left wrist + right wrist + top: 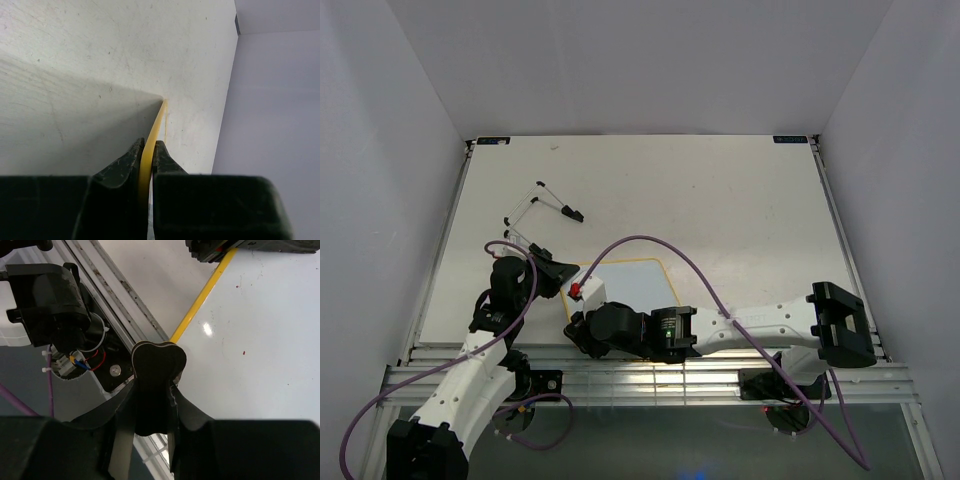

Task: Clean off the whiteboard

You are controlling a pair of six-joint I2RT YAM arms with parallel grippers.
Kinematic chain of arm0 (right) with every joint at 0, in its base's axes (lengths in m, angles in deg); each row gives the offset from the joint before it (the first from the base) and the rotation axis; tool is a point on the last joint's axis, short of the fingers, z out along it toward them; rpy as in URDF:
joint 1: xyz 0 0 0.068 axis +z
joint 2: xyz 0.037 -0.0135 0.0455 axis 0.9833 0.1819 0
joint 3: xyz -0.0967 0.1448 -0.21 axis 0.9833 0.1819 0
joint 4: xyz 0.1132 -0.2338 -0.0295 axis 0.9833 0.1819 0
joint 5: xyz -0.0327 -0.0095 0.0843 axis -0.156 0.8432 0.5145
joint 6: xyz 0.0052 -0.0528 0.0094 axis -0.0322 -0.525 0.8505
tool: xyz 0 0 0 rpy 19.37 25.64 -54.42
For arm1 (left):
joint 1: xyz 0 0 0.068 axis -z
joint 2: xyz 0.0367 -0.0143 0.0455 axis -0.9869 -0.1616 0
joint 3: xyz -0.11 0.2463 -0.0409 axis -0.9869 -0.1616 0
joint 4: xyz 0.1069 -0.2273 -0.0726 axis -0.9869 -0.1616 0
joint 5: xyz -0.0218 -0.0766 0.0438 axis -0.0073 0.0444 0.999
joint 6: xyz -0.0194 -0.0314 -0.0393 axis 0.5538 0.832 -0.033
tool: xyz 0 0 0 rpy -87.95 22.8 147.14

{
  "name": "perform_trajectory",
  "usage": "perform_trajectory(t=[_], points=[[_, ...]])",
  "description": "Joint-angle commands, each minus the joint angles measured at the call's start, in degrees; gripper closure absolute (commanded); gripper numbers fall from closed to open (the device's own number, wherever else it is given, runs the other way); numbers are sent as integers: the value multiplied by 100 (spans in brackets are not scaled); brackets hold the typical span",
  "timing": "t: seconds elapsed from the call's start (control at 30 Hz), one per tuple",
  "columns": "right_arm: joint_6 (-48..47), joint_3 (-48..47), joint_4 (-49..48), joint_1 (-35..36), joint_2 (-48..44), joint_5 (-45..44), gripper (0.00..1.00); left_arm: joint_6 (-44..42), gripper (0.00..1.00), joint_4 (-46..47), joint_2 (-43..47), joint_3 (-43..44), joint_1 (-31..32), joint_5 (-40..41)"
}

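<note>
The whiteboard (632,284) was held up over the near left of the counter (740,200), its near edge just beside the metal rails (650,372) along the counter's front. The left claw (148,150) was closed on the board's yellow frame (156,125), 1 finger on each side of the thin edge, on the board's left side. The right arm stretched across from the right, low along the front edge. Its right claw (155,395) was clamped on a black eraser (159,360) whose rounded end stood over the board's near-left corner, just beside the frame. Whether the eraser touched the surface could not be told.

The 2 claws sat near each other along the board's left side. Beyond the board, a broad stretch of counter ran to the far wall (640,60) and to the right edge. A thin black wire piece (555,205) lay apart, behind the left claw. A purple cable (660,243) arched over the board.
</note>
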Motion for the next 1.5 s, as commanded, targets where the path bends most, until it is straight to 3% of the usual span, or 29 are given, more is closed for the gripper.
perform_trajectory(t=[0.0, 0.43, 0.63, 0.73, 0.93, 1.03, 1.17, 1.47], points=[[71, -38, -26, 86, 330, 152, 68, -146, 100, -254, 9, 43, 12, 574], [783, 2570, -34, -977, -767, -120, 69, -251, 100, -413, 114, 166, 12, 591], [863, 3906, -78, -1882, -1681, -25, 68, -322, 100, -448, 123, 227, 20, 565], [574, 4119, -131, -2365, -1841, 81, 68, -304, 100, -343, 44, 175, 20, 460], [458, 3970, 1, -2674, -1894, 160, 68, -313, 100, -307, -35, 157, 20, 424], [344, 3663, -260, -2665, -1762, 633, 68, -313, 100, -246, -70, 139, 20, 381], [221, 2996, -701, -2219, -1517, 1267, 69, -269, 100, -149, -123, 96, 20, 319], [-69, 649, -465, -1032, -366, 1110, 69, -243, 100, -114, -132, 60, 20, 363]])
